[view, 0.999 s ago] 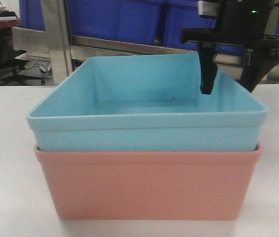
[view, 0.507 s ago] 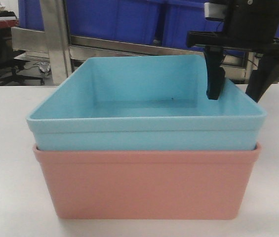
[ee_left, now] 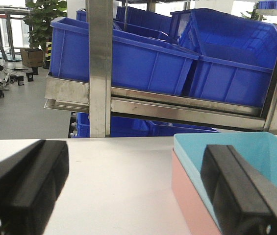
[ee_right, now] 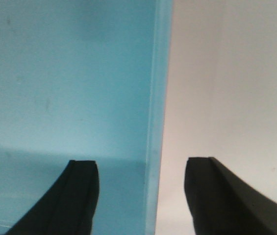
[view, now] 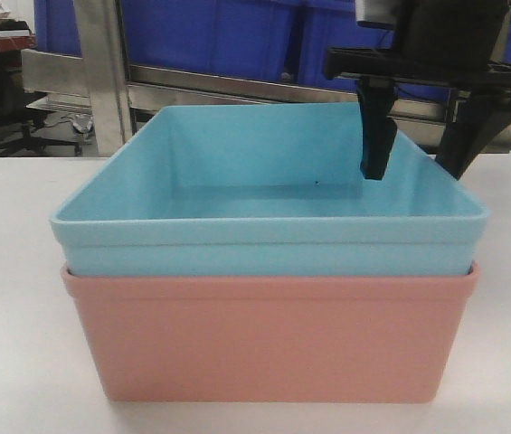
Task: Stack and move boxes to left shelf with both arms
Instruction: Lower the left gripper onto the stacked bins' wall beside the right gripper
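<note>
Snugly, blue tub inside pink tub

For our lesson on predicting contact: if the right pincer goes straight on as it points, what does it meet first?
Probably the blue tub: the right pincer hangs open astride its side wall, one finger inside, one outside above the white table. Whether floor or rim touches first is unclear.

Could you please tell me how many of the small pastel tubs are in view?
2. The sky-blue tub sits nested inside the salmon-pink tub on the white table. Another beyond the frame edges cannot be ruled out.
</note>
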